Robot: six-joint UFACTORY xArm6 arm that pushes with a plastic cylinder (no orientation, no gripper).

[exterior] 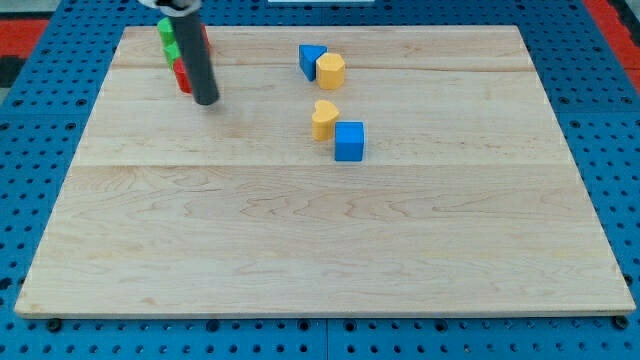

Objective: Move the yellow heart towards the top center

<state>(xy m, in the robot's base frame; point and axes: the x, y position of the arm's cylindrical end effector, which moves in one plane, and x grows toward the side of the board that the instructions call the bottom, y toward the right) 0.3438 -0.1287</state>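
The yellow heart lies a little above the middle of the wooden board, touching a blue cube at its lower right. My tip rests on the board at the upper left, well to the left of the heart. Near the top center sit a blue triangular block and a yellow hexagonal block, side by side and above the heart.
Green blocks and red blocks cluster at the top left, partly hidden behind the rod. Blue pegboard surrounds the board.
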